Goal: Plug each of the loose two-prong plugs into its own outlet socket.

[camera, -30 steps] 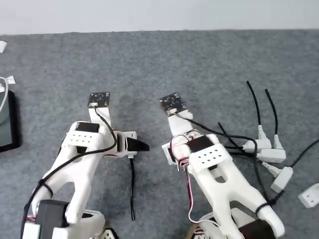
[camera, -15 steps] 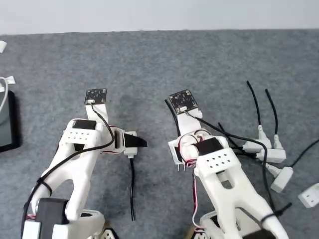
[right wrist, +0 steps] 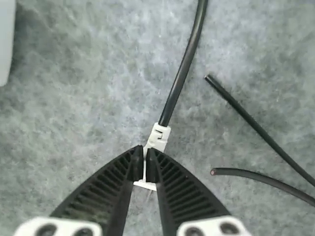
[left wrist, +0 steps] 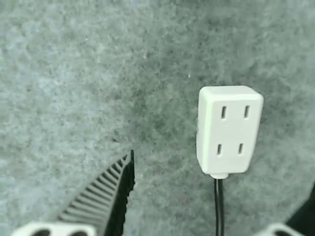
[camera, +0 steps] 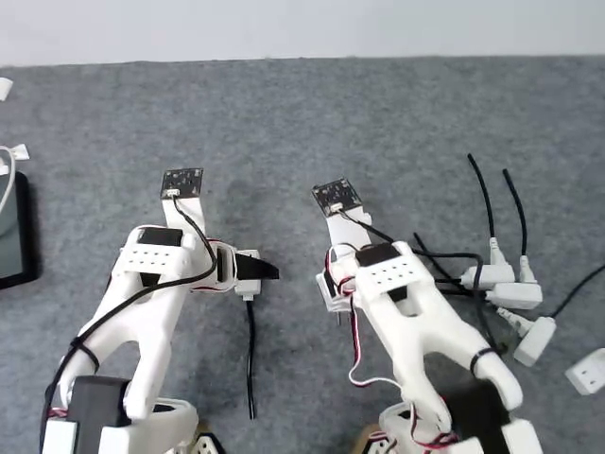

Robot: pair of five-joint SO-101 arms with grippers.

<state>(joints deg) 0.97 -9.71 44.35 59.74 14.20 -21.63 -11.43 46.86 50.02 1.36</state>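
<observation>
A: Where's the plug?

B: In the right gripper (right wrist: 143, 160). Its black ribbed fingers (right wrist: 113, 189) are pressed together on the plug (right wrist: 158, 136). I can see the stepped white plastic collar, with a glossy round black cord running out past the tips. The fingers hide the prongs.

A: And in the high view?

B: It's just off centre toward 5 o'clock, and at 3 o'clock from the outlet (left wrist: 229, 130). The two are near each other but apart.

A: What's the outlet like?

B: A smooth white block with rounded corners and two pairs of narrow slots facing up. It lies flat on fuzzy grey felt (camera: 378, 113), and its thin black lead (camera: 250, 359) trails toward 6 o'clock.

A: And the left gripper (camera: 255, 272)?

B: It's spread wide over the outlet and grips nothing. One saw-toothed finger (left wrist: 110, 196) stands beside the block without touching it.

A: Anything else?

B: Spare plugs (camera: 515, 295), white and angular, are clustered between 3 and 4 o'clock. Their black cords fan out mostly toward 11 o'clock. Two cut cord ends (right wrist: 246, 113) lie on the felt near the held plug.
</observation>
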